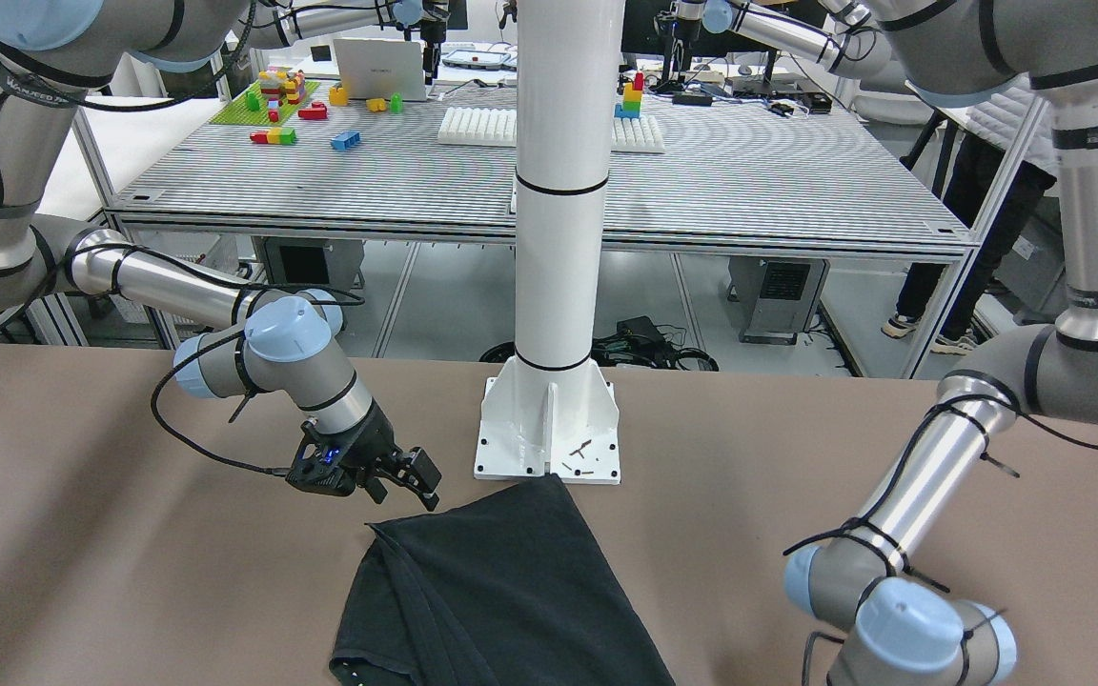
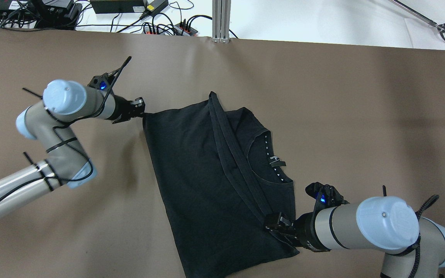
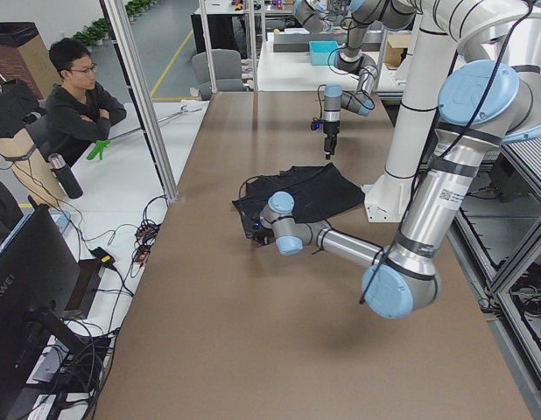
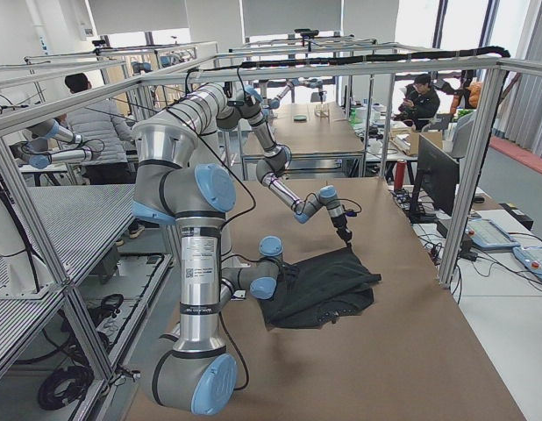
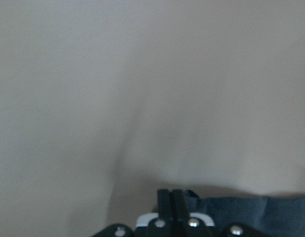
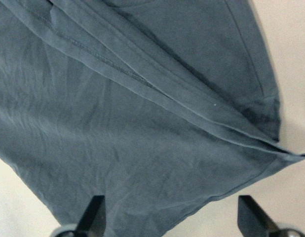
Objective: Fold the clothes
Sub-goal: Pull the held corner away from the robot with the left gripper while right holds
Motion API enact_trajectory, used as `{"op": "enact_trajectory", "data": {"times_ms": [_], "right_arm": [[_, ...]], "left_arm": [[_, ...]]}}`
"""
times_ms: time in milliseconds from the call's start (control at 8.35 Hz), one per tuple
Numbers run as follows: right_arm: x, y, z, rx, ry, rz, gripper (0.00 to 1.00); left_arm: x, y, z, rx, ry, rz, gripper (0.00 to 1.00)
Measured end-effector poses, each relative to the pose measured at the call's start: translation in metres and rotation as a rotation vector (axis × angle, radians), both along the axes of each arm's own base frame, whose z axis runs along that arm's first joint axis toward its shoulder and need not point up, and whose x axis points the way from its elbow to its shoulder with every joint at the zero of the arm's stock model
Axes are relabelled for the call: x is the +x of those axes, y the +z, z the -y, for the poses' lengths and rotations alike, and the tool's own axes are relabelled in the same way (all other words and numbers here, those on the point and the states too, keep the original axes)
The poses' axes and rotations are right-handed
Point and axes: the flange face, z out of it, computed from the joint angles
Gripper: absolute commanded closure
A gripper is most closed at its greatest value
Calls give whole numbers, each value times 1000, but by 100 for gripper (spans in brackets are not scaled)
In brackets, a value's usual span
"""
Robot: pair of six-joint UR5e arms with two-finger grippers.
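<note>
The left gripper [image 2: 140, 111], fingers pressed together, pinches one corner of the black shirt [image 2: 195, 173]. The right gripper [image 2: 276, 224] hangs spread wide over the shirt's edge nearest the robot, gripping nothing. The shirt lies partly folded, collar showing, mid-way across the brown table [image 2: 342, 116].

plain black clothes [image 2: 195, 162] on a brown table [image 2: 323, 96].
</note>
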Motion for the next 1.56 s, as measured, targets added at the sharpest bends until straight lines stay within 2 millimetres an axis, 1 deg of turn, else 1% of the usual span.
{"op": "enact_trajectory", "data": {"times_ms": [120, 240, 359, 479, 599, 719, 959, 1078, 1198, 1318, 1438, 1558], "right_arm": [[-1, -3, 1, 5, 5, 5, 6], [-1, -5, 1, 7, 7, 8, 6], [-2, -7, 1, 9, 8, 11, 6], [-2, -8, 2, 10, 10, 14, 6], [-3, -10, 3, 15, 19, 15, 6], [-3, -12, 5, 26, 40, 16, 6], [-6, -24, 14, 65, 108, 27, 6], [-10, -34, 18, 84, 143, 38, 6], [-19, -39, 24, 98, 171, 35, 6], [-34, -36, 30, 105, 185, 14, 10], [-50, -29, 34, 133, 176, -28, 32], [-66, -22, 30, 196, 130, -98, 47]], "left_arm": [[17, -30, 50, -7, -23, 11, 100], [31, -63, 87, -10, -40, 18, 100], [47, -96, 114, -13, -53, 29, 100], [64, -125, 132, -16, -66, 44, 100], [75, -142, 142, -19, -75, 57, 63], [81, -151, 146, -20, -79, 64, 6], [83, -160, 143, 7, -77, 62, 6], [78, -156, 137, 25, -77, 55, 6], [72, -147, 129, 38, -78, 48, 6], [63, -138, 122, 48, -82, 40, 6], [55, -128, 116, 53, -85, 34, 6], [49, -120, 112, 53, -87, 33, 6]]}}
